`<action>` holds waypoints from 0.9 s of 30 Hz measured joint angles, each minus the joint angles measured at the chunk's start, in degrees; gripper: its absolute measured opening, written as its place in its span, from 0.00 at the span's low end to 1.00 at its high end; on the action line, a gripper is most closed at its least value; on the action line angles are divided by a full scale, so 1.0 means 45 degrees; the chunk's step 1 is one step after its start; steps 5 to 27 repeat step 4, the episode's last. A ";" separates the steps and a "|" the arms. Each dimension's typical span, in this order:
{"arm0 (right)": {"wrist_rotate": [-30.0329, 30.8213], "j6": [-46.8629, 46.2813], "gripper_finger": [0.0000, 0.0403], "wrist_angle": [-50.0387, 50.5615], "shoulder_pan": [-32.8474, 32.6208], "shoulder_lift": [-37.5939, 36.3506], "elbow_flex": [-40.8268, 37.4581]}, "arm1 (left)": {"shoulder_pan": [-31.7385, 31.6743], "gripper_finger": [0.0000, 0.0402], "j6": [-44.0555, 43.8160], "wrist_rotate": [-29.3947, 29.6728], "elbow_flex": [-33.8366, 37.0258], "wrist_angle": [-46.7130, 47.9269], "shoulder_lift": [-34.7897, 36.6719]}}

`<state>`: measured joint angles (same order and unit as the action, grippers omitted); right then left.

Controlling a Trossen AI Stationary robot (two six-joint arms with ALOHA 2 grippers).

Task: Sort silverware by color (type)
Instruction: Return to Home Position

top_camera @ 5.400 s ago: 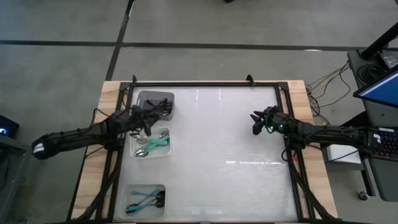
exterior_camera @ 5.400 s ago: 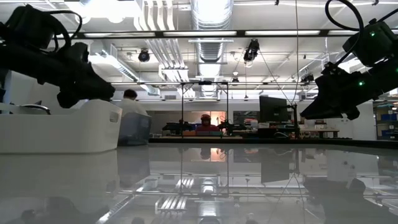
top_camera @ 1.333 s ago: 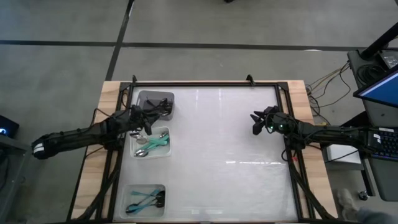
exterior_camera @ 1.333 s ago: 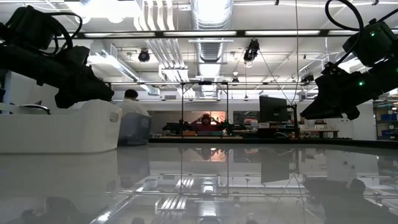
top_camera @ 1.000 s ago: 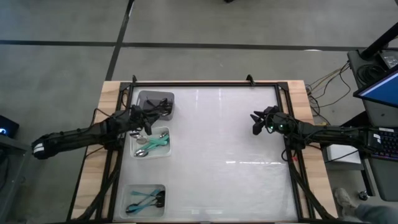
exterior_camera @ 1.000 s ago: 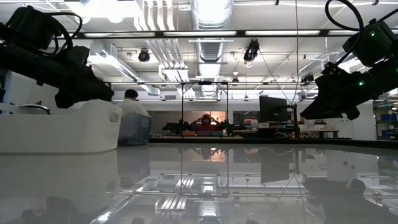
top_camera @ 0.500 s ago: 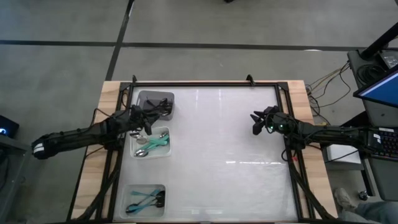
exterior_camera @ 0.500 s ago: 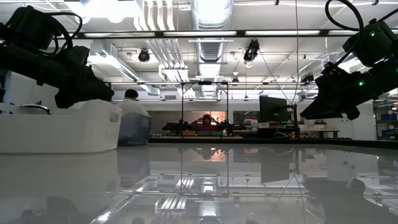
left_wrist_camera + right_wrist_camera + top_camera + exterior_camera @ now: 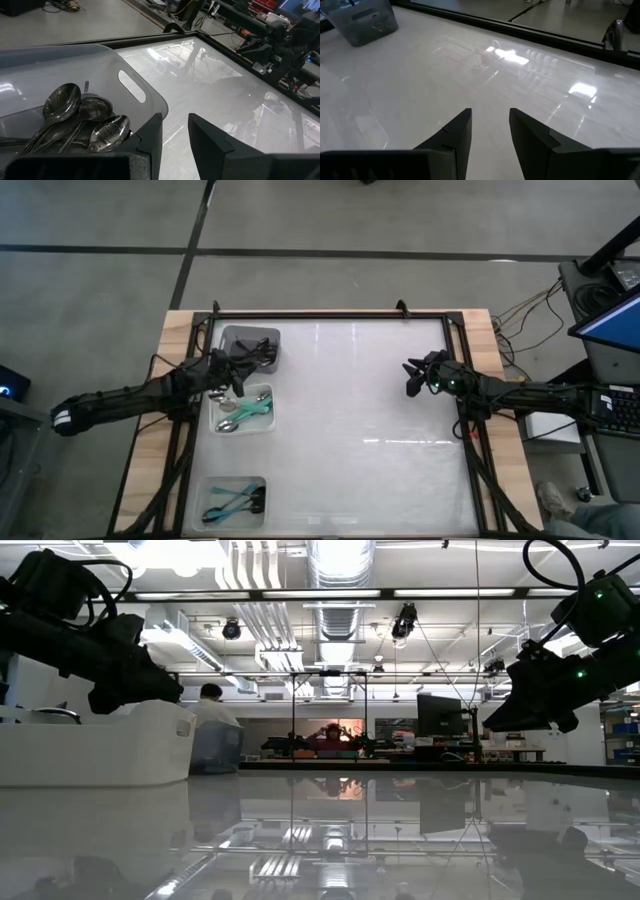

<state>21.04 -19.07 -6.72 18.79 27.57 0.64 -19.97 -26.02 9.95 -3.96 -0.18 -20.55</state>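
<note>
The spoons lie sorted in three bins along the table's left side. The grey bin point(image 9: 250, 345) holds dark glossy spoons point(image 9: 80, 117). The white bin point(image 9: 245, 411) holds spoons with silver bowls and teal handles point(image 9: 240, 414). The clear bin point(image 9: 235, 500) near the near edge holds teal-handled spoons with black bowls point(image 9: 232, 502). My left gripper point(image 9: 240, 376) point(image 9: 175, 132) hovers over the grey bin's near wall, open by a narrow gap, holding nothing. My right gripper point(image 9: 411, 376) point(image 9: 491, 125) hangs above the bare table on the right, open and empty.
A black frame point(image 9: 330, 315) runs round the glossy white tabletop point(image 9: 360, 420). The white bin point(image 9: 95, 745) stands at the low view's left. People sit at desks far behind the table point(image 9: 328, 740). Free room lies across the table's middle and right.
</note>
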 joint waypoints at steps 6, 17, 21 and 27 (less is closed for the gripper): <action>0.0000 0.0000 0.31 0.0003 -0.0005 0.0000 0.0000 | 0.0000 0.19 0.0000 -0.0003 -0.0001 0.0002 0.0000; 0.0000 0.0000 0.31 0.0003 -0.0005 0.0000 0.0000 | 0.0000 0.19 0.0000 -0.0003 -0.0001 0.0002 0.0000; 0.0000 0.0000 0.31 0.0003 -0.0005 0.0000 0.0000 | 0.0000 0.19 0.0000 -0.0003 -0.0001 0.0002 0.0000; 0.0000 0.0000 0.31 0.0003 -0.0005 0.0000 0.0000 | 0.0000 0.19 0.0000 -0.0003 -0.0001 0.0002 0.0000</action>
